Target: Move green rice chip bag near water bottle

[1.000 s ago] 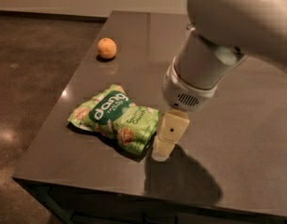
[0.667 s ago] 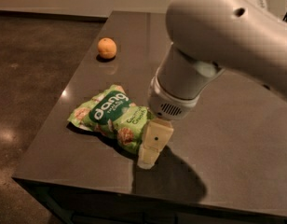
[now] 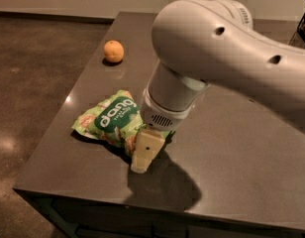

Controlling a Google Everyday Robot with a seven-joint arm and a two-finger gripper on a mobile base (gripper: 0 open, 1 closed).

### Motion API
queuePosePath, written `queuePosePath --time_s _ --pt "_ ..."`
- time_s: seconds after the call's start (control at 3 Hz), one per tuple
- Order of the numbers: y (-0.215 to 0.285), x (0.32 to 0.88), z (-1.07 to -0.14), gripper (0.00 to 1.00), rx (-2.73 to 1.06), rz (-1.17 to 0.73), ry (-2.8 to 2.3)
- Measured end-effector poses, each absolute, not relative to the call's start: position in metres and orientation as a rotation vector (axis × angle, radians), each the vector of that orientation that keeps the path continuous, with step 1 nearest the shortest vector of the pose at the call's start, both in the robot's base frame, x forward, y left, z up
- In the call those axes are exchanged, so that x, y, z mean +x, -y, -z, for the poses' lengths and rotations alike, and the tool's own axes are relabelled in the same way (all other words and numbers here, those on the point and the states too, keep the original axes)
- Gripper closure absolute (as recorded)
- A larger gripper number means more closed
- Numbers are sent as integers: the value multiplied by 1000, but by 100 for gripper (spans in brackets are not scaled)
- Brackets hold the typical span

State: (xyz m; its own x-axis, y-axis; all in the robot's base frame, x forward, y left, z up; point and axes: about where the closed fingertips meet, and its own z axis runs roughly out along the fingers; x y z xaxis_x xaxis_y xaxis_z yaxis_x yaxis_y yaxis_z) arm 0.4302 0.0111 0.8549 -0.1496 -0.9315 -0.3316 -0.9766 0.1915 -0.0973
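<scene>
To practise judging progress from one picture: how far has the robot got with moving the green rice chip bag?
Done: nothing yet; the green rice chip bag lies at the table's front left, and no water bottle is in view. In hand: the tool is down at the bag's right edge; a grip cannot be confirmed. Left: carrying the bag to the bottle.

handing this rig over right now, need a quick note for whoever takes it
Gripper: low over the table, at the near right edge of the chip bag; grip not confirmed.
Chip bag: lying flat on the table's front left part.
Orange: far left part of the table, well apart from the bag.
Water bottle: not in view; the arm blocks much of the table.
Done: gripper is at the bag.
Left: grasp, find the bottle, set the bag beside it.
</scene>
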Motion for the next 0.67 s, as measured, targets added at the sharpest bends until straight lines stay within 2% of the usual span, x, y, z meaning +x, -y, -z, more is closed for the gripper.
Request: queuePosePath --time_s 0.67 --pt "-7 445 -864 60 -1735 -199 -2165"
